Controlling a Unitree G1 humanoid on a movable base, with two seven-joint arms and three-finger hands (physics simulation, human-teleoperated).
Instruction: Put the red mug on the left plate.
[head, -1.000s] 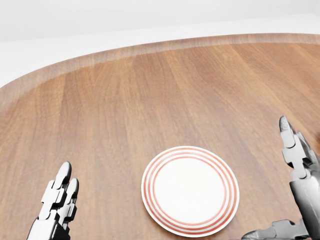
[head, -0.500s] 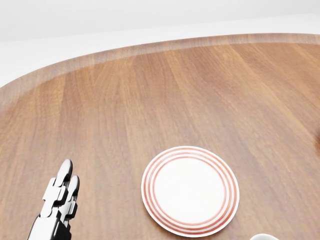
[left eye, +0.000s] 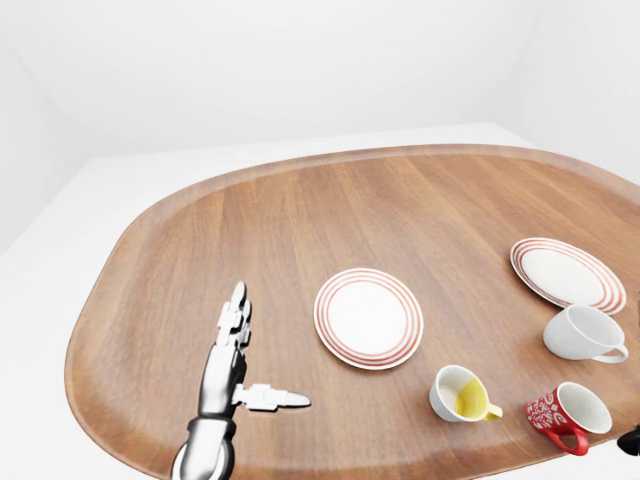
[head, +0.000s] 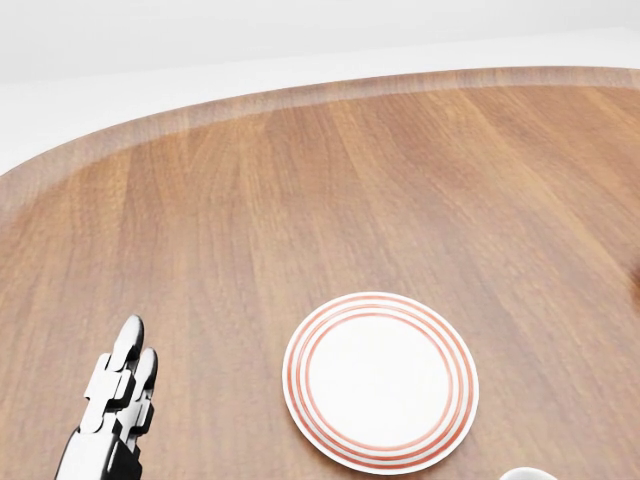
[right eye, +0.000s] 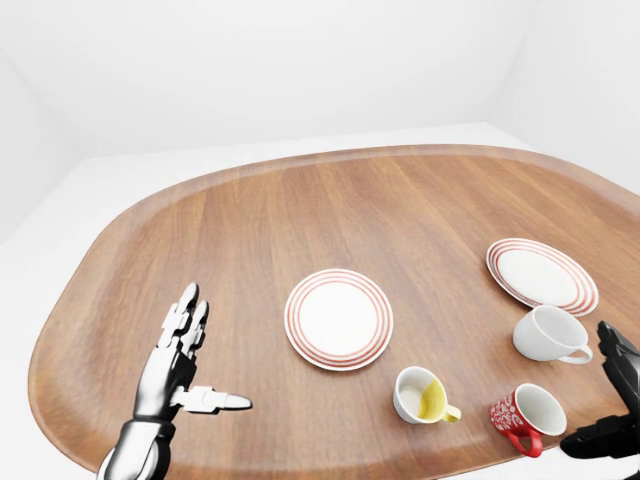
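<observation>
The red mug (right eye: 527, 415) with a white pattern lies tipped on the wooden table, at the lower right of the right-eye view, handle toward the bottom. The left plate (right eye: 338, 318), white with red rings, sits mid-table and is bare; it also shows in the head view (head: 380, 380). My right hand (right eye: 588, 390) is dark, open, and just right of the red mug without touching it. My left hand (right eye: 215, 350) is open, fingers together, thumb pointing right, well left of the plate.
A white mug with a yellow inside (right eye: 422, 394) lies between the left plate and the red mug. A plain white mug (right eye: 549, 333) lies above the red mug, below the right ringed plate (right eye: 541, 274). The table's curved edge (right eye: 60, 300) runs left.
In the head view my right hand has dropped out of the picture at the right edge. My left hand has barely moved. The plate has not moved.
</observation>
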